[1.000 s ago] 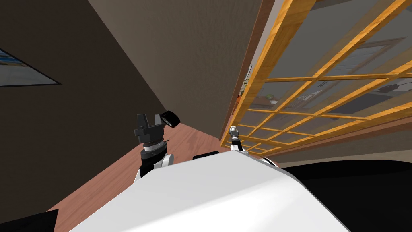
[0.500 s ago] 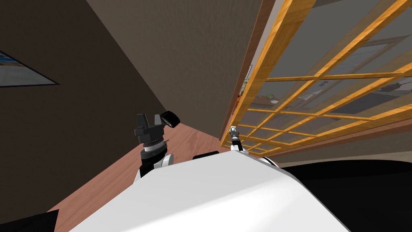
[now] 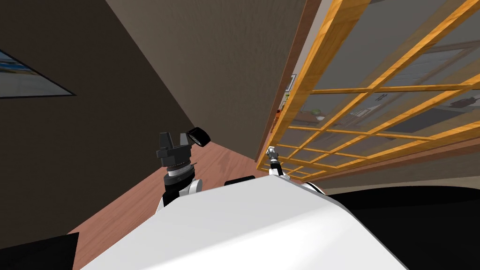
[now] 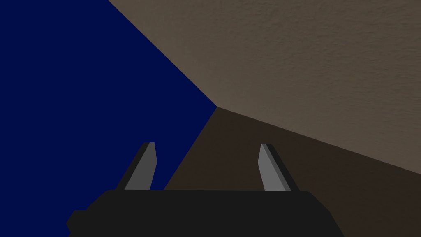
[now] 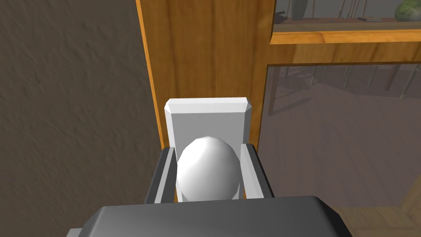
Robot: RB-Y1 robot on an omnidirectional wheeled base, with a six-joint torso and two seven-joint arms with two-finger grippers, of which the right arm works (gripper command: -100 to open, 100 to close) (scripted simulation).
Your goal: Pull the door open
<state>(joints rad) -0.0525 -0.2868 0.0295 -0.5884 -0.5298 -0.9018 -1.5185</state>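
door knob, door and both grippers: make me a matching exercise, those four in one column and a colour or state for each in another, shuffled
1 door knob
2 door
3 left gripper
4 right gripper

a jaws open, holding nothing
b white, rounded
c jaws shut on the door knob
d orange-brown wood, glass panes

Pairs: 1-b, 2-d, 3-a, 4-c

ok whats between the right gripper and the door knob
Nothing. In the right wrist view the right gripper is shut on the white knob, fingers against both its sides; it sits on a pale plate on the wooden door.
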